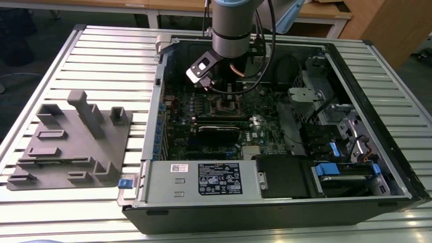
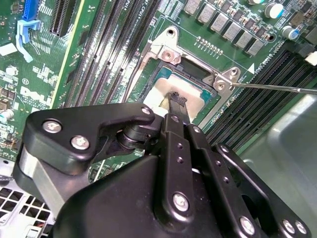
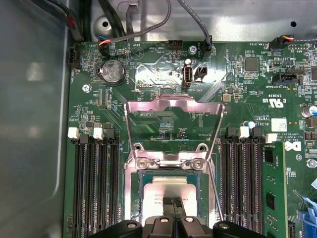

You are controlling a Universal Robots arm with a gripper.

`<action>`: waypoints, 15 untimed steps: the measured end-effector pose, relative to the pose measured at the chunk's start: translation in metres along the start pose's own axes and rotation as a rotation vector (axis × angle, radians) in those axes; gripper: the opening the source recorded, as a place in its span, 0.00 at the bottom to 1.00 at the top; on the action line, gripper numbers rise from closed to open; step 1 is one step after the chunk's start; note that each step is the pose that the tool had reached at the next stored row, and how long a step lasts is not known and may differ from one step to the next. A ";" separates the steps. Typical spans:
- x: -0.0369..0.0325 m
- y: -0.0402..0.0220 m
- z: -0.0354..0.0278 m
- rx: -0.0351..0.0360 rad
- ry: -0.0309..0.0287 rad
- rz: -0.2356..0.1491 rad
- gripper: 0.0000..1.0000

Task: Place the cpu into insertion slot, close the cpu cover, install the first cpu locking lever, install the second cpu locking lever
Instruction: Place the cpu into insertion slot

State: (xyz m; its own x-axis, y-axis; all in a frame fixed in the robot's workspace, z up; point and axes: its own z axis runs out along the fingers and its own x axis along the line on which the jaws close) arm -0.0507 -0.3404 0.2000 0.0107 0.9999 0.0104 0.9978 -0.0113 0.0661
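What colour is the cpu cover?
Shiny silver bare metal. The cpu cover shows best in the first wrist view.

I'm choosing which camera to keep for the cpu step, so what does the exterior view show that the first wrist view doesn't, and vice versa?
Exterior view: the open computer case on the slatted table, a grey fixture tray at the exterior view's left, the arm reaching in. First wrist view: the cpu lying in the insertion slot, the cpu cover raised open, the gripper against the cpu. Both: the green motherboard.
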 end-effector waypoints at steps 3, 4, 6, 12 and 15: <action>0.0000 0.0000 0.0002 -0.0002 0.0002 0.000 0.11; 0.0000 0.0000 0.0006 -0.0001 0.0002 0.000 0.11; -0.0001 -0.0002 0.0015 0.0005 -0.0008 0.000 0.11; 0.0000 -0.0001 0.0024 -0.0002 0.0002 0.000 0.11; 0.0002 0.0000 0.0014 -0.0008 0.0012 0.000 0.11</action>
State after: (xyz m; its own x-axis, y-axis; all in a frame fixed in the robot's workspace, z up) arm -0.0505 -0.3402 0.1987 0.0106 0.9999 0.0116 0.9977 -0.0114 0.0669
